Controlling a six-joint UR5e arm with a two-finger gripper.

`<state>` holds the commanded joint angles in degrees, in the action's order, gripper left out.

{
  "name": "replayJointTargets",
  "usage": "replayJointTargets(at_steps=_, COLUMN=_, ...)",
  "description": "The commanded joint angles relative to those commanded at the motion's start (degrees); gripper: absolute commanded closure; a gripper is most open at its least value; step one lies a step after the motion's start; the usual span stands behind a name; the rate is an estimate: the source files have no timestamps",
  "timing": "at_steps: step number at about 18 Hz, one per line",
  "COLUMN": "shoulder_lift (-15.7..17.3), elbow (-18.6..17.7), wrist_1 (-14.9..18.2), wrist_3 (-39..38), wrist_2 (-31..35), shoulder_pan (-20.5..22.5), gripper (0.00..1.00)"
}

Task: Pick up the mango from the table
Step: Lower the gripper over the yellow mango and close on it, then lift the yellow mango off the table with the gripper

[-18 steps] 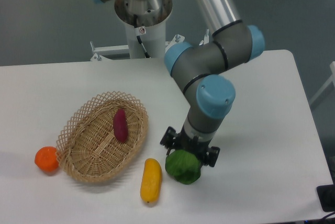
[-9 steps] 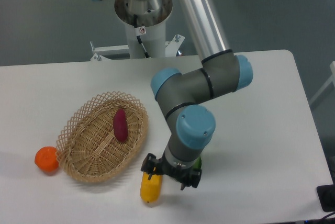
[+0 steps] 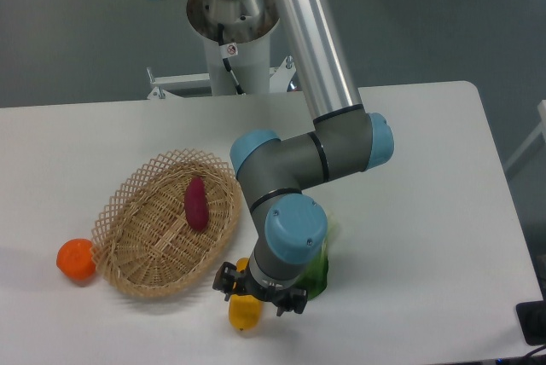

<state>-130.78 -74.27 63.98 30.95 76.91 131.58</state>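
Mango (image 3: 242, 313): yellow-orange fruit on the white table (image 3: 426, 160), just off the near rim of the basket (image 3: 136, 237). Both its ends show; the middle is hidden under the arm's wrist.

Gripper (image 3: 258, 296): directly over the mango, black finger parts showing at either side of the fruit. The fingers are spread and do not yet touch the fruit.

Green vegetable (image 3: 319, 264): partly hidden behind the wrist, just right of the mango and close to the gripper.

Basket: woven, oval, holding a purple sweet potato (image 3: 196, 204).

Orange (image 3: 76, 259): round, at the basket's left edge, well apart from the mango.

Step in hand, as judged: settling over the mango for the grasp. Handling note: the fruit is smooth and long, so close across its narrow width near the middle, low enough to seat it. Keep the right finger off the green vegetable and the left finger off the basket rim.
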Motion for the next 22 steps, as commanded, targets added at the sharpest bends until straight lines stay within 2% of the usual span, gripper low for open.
replayJointTargets(at_steps=6, shoulder_lift=-1.14, elbow=0.53, wrist_1=0.09, wrist_3=-0.45, wrist_2=0.35, shoulder_pan=-0.71, gripper=0.00)
replayJointTargets(at_steps=18, shoulder_lift=-2.99, elbow=0.53, wrist_1=-0.09, wrist_3=-0.97, wrist_2=5.53, shoulder_pan=-2.46, gripper=0.00)
replayJointTargets(at_steps=19, shoulder_lift=-3.17, elbow=0.53, wrist_1=-0.09, wrist_3=-1.41, wrist_2=5.54, shoulder_pan=-2.55, gripper=0.02)
replayJointTargets(at_steps=22, shoulder_lift=-3.26, elbow=0.62, wrist_1=-0.09, wrist_3=-2.12, wrist_2=5.54, shoulder_pan=-2.73, gripper=0.28)
